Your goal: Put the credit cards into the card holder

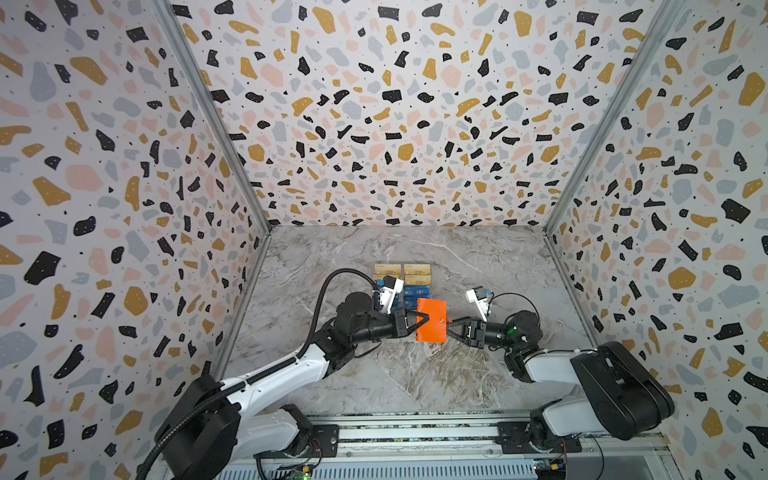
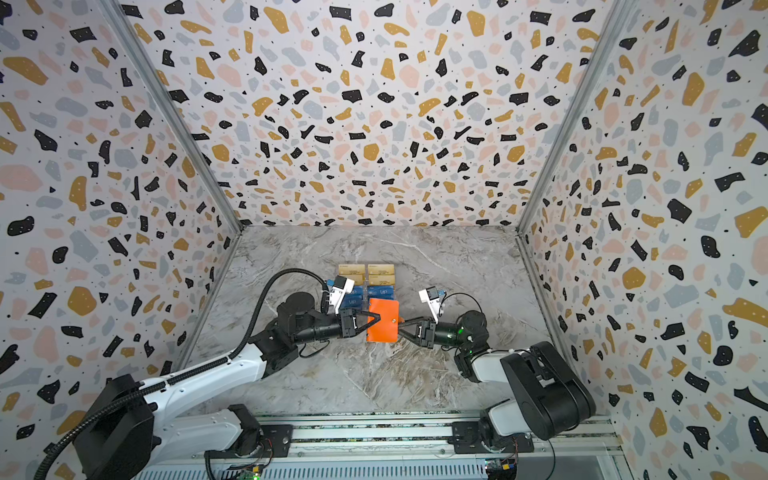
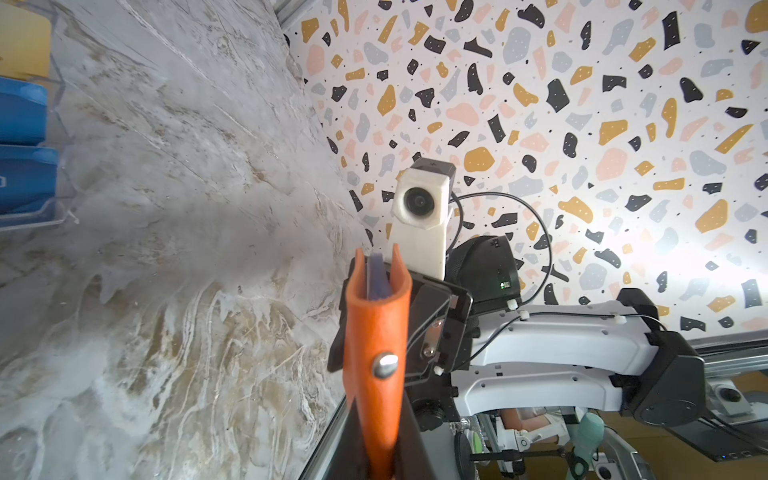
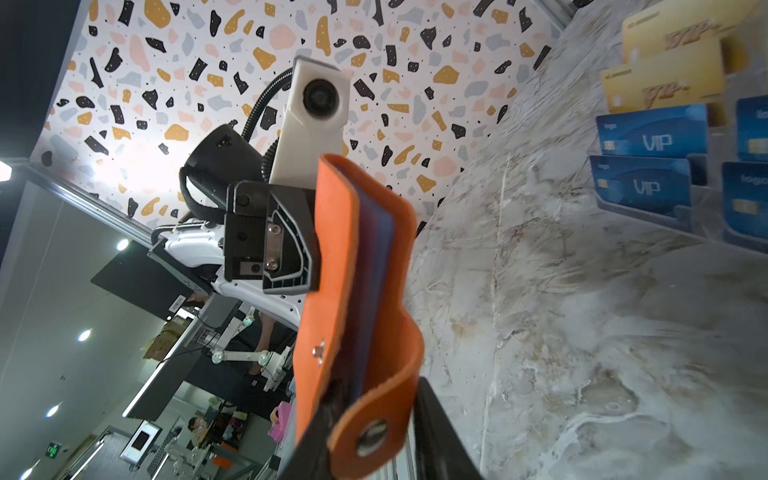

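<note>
1. In both top views the orange card holder (image 1: 432,320) (image 2: 384,320) hangs flat above the bench (image 1: 415,382). It sits just in front of the clear tiered rack (image 4: 702,166) where the credit cards (image 1: 417,276) stand. I judge it is held there so both arms can work it open close to the cards. The left pincer (image 1: 423,321) clamps the holder's left edge, with its jaws almost together. The right pincer (image 1: 450,324) meets the opposite edge in a narrow V.
2. In the left wrist view the holder (image 3: 376,332) is seen edge-on, squeezed between the left pincer's dark fingers (image 3: 415,449). A metal snap button (image 3: 384,365) faces the lens and bluish sleeves (image 3: 378,282) peek out between the covers.
3. In the right wrist view the snap strap (image 4: 370,432) is undone and sits apart from the stud (image 4: 318,351) on the cover. The strap lies between the right pincer's narrowed fingers, probably so it can be pulled back. I cannot tell whether they actually bite it. The blue and gold cards stand in the rack.
</note>
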### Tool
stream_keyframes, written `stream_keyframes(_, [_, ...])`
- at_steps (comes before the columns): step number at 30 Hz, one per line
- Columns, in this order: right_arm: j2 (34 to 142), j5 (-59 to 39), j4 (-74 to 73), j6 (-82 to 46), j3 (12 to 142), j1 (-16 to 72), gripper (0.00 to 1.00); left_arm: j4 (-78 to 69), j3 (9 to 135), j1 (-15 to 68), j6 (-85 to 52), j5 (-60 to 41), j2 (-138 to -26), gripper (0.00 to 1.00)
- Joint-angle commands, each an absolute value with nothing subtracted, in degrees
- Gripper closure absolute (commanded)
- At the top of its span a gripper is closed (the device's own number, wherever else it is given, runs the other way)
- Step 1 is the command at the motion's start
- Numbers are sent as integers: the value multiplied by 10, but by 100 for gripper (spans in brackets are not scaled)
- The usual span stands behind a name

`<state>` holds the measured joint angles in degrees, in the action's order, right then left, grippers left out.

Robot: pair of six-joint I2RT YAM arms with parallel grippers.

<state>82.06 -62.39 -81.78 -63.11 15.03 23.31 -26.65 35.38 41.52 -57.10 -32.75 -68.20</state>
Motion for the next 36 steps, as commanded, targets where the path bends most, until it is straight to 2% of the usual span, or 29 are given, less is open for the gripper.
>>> stream_keyframes(1, [844,-648,-913,-669,161,242,72,-341,347,416,-593,-349,-683,98])
stream_keyframes(5, [906,-651,-1073,-763,157,241,76,-356,338,416,-602,-354,-684,98])
stream_keyframes(8, [921,-657,-1074,-764,168,250,84,-360,337,416,-604,-354,-684,99])
stream_keyframes(10, [921,-662,-1074,-764,174,257,85,-360,337,415,-604,-355,-684,99])
stream_keyframes(14, [904,-663,-1074,-766,179,265,100,-362,336,416,-604,-353,-685,99])
stream_keyframes(19, [889,-672,-1074,-771,179,263,100,-365,336,416,-604,-353,-686,99])
stream_keyframes(20, [888,-674,-1074,-773,178,261,97,-365,336,416,-604,-354,-686,99])
stream_keyframes(21, [886,-674,-1074,-775,175,258,86,-364,336,416,-603,-354,-686,99])
stream_keyframes(22, [882,-672,-1074,-775,170,254,80,-365,336,416,-604,-355,-685,99])
stream_keyframes(24, [876,-671,-1074,-774,165,249,72,-364,337,416,-604,-355,-683,99])
stream_keyframes(34, [844,-680,-1074,-783,176,250,72,-397,340,415,-623,-366,-685,99])
stream_keyframes(36, [839,-683,-1074,-783,161,234,64,-408,339,415,-630,-364,-682,99])
